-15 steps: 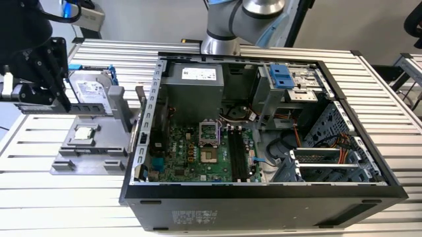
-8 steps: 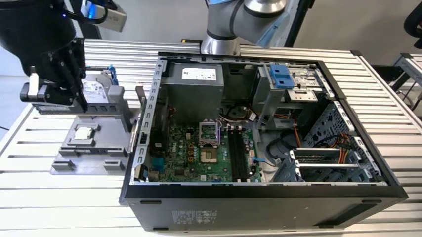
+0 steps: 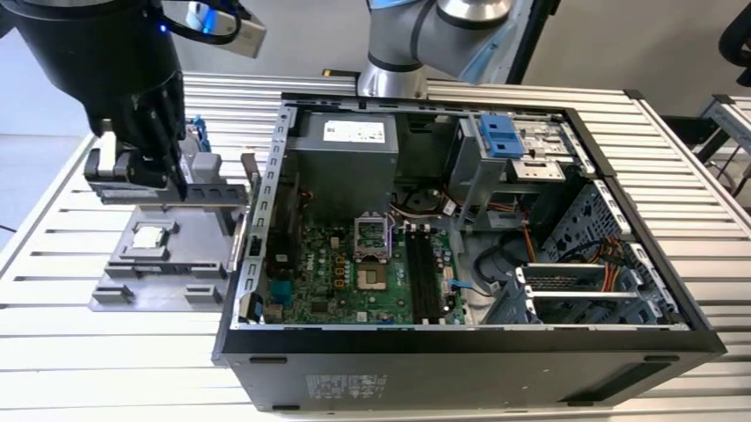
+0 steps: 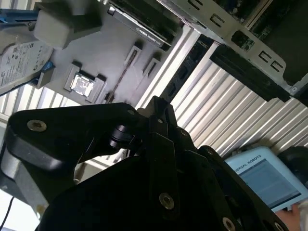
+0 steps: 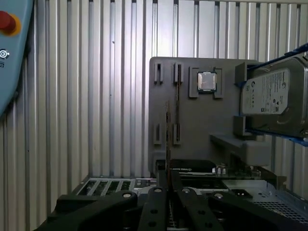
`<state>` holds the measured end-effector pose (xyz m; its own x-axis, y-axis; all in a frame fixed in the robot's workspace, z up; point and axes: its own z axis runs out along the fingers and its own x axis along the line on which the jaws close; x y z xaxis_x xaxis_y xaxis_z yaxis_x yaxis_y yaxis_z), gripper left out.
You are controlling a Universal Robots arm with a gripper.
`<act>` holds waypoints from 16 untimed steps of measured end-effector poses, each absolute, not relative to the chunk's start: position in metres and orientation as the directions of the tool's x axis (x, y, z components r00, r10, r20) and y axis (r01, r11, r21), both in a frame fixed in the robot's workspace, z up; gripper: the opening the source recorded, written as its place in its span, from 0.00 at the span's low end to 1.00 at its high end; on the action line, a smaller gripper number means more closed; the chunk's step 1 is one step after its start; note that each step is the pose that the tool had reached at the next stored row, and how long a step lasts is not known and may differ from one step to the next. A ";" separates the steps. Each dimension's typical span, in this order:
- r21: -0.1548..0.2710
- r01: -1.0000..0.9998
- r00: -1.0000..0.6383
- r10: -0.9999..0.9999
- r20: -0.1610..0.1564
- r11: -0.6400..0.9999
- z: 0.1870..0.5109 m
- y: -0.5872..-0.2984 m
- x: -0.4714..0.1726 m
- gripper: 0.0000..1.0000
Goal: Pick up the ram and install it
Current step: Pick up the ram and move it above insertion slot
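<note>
Right now I see my gripper [image 5: 168, 177] pinching the ram [image 5: 167, 126] edge-on over the grey tray [image 5: 202, 120], at the exterior view's left of the computer case [image 3: 470, 341], so pickup looks done, while the motherboard's long black slots [image 3: 420, 272] farther right sit unfilled.

Fixture tray [image 3: 158, 286] with processor chip [image 3: 149, 237] on slatted table [image 3: 105, 360], exterior view's left of computer case [image 3: 470, 369].
</note>
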<state>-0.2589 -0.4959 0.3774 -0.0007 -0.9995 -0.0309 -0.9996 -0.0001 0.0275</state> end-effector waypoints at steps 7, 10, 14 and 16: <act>0.029 -1.000 0.005 -1.000 -0.031 -0.006 0.377 -0.496 -0.233 0.00; 0.029 -1.000 0.007 -0.999 -0.031 -0.008 0.377 -0.496 -0.222 0.00; 0.030 -1.000 0.009 -0.999 -0.031 -0.010 0.377 -0.497 -0.208 0.00; 0.030 -0.999 0.010 -0.999 -0.031 -0.011 0.377 -0.497 -0.201 0.00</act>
